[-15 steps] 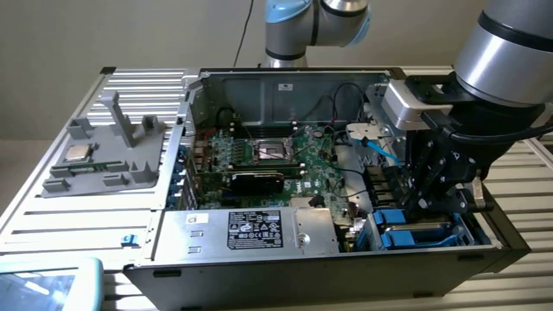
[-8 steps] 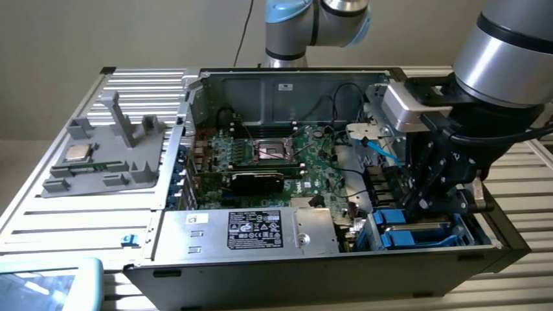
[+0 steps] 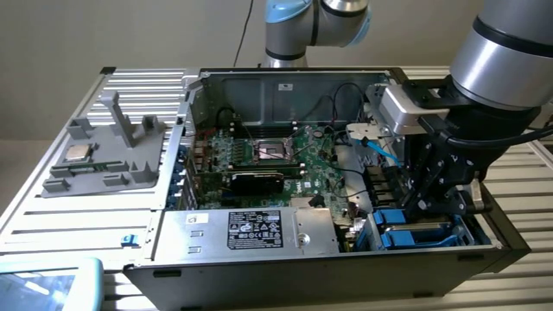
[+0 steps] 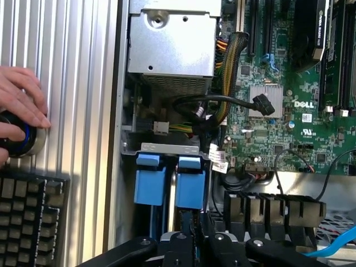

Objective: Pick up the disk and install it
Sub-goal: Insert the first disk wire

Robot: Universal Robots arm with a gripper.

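Gripper (image 3: pixel 429 206) lowered into the drive bay (image 3: pixel 477 228) of the open computer case (image 3: pixel 259 269), fingers pinched narrowly on the blue-framed disk (image 4: pixel 190 186), seated upright beside a second blue carrier (image 4: pixel 150 183).

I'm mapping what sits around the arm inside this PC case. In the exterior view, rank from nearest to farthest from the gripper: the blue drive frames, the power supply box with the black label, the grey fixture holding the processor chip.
1. Blue drive frames, right below the gripper, in the case's corner bay.
2. Power supply box, along the case's near wall, toward the exterior view's left.
3. Grey fixture, outside the case, far on the exterior view's left.
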